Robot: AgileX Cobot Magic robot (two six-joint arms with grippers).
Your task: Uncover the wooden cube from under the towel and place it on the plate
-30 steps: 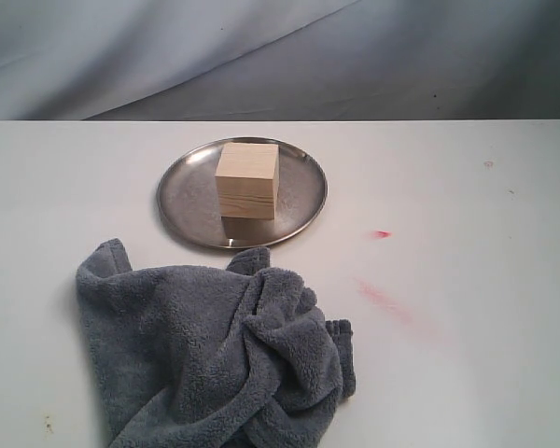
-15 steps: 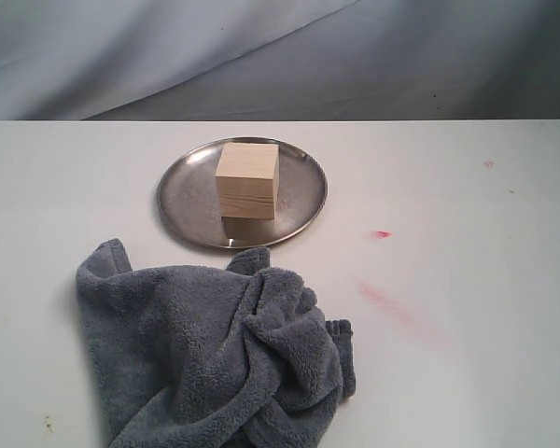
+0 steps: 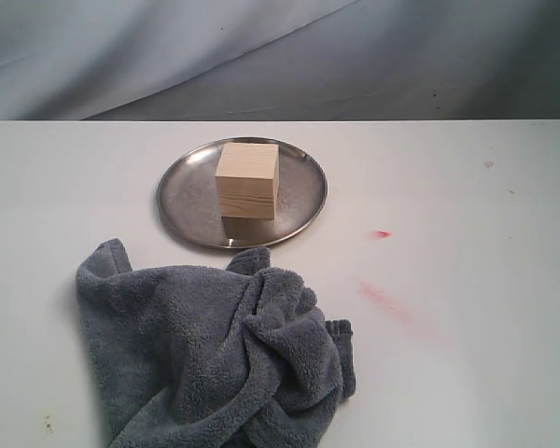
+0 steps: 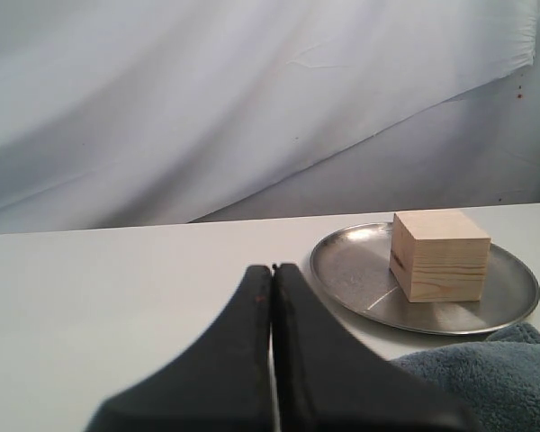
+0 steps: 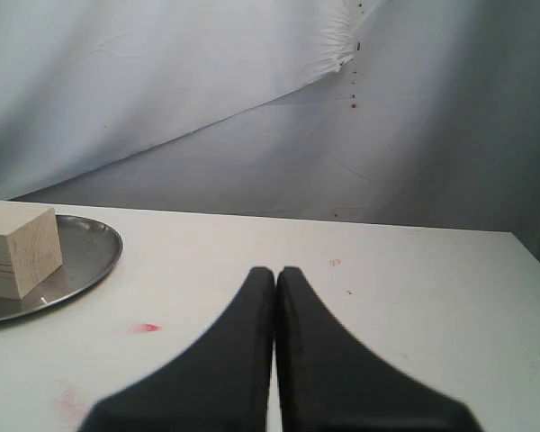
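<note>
The wooden cube (image 3: 247, 179) rests on the plate (image 3: 182, 201), towel (image 3: 205, 355) heaped nearby, left gripper (image 4: 272, 270) and right gripper (image 5: 276, 270) closed empty; seemingly finished, nothing left to grasp.

White flat tabletop (image 3: 467, 373); pinkish-red smear (image 3: 383, 299) on its right side, small red spot (image 3: 381, 234) just beyond; wrinkled grey fabric backdrop (image 3: 261, 56) far.

Soft, even light makes the white tabletop (image 3: 467, 187) bright and shadows faint; the plate (image 3: 182, 201) shows a dull sheen and a dim reflection of the wooden cube (image 3: 247, 179), no harsh glare. In both wrist views the dark jaws near the lens are blurred.
</note>
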